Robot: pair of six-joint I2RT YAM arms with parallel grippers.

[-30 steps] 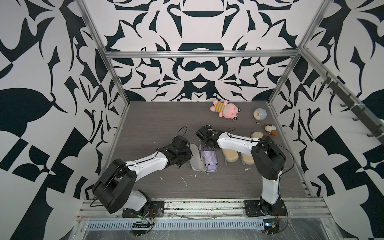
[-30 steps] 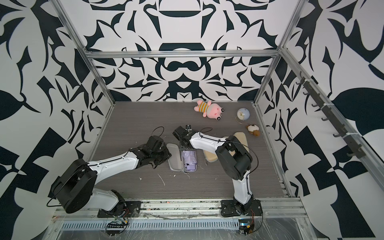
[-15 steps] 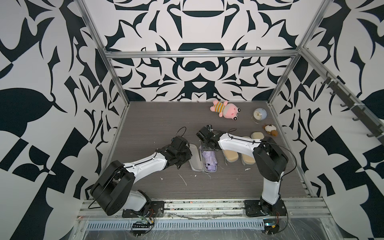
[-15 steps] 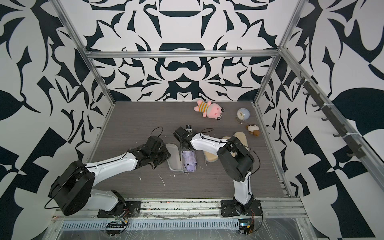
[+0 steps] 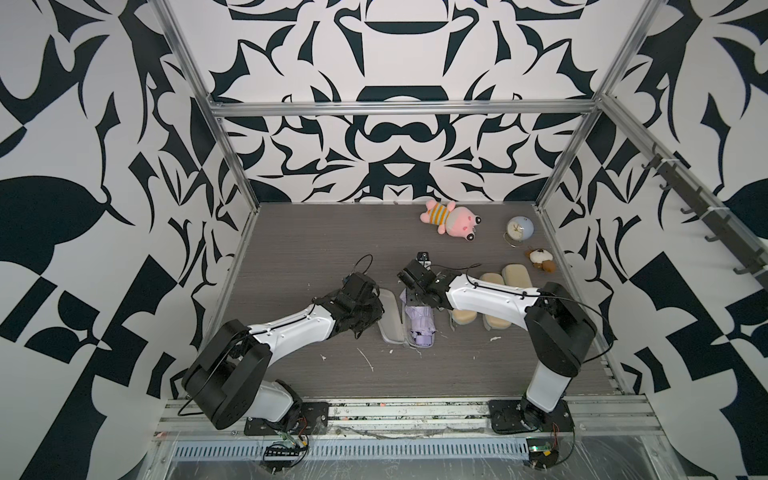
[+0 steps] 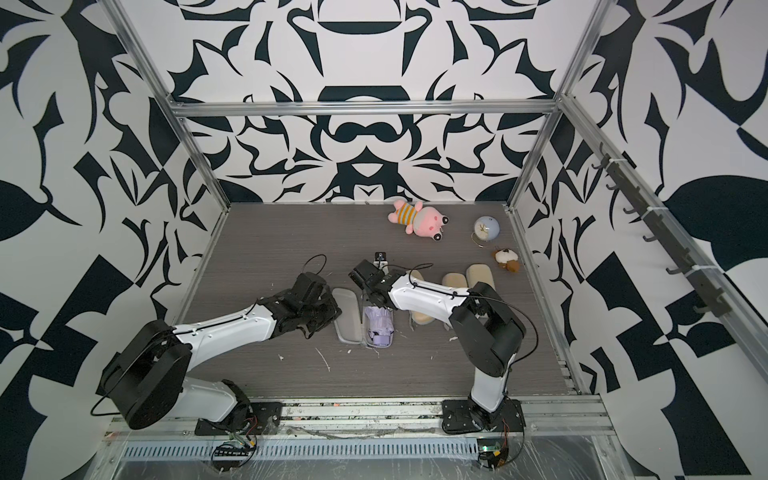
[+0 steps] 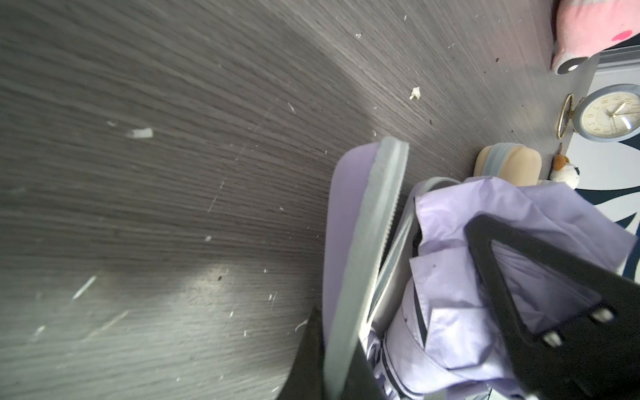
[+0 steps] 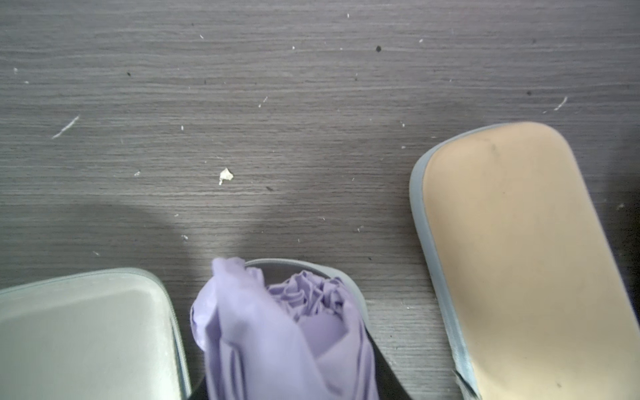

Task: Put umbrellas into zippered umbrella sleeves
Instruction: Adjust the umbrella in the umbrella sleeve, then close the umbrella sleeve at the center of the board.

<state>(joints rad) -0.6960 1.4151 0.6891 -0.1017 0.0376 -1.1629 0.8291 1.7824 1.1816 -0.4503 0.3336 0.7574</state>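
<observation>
The dark wood-grain table (image 5: 311,257) is filling the floor of the cell. Both arms are leaning in toward its middle. The left gripper (image 5: 379,309) is pinching the rim of the lavender sleeve (image 5: 390,318), jaws drawn together on the edge of its empty half. The right gripper (image 5: 412,297) is coming down over the far end of the lavender umbrella (image 5: 420,326), its fingers closing against the bunched fabric from either side. The sleeve is lying open, pale lining up, and the umbrella is resting lengthwise in the half nearer the right arm. Three closed beige sleeves (image 5: 516,275) are lying side by side just beyond, partly under that arm. Toward the back wall a pink plush toy (image 5: 451,218) is sprawling, with a small round clock (image 5: 519,229) and a tiny brown-and-white plush (image 5: 540,259) near the right-hand edge.
</observation>
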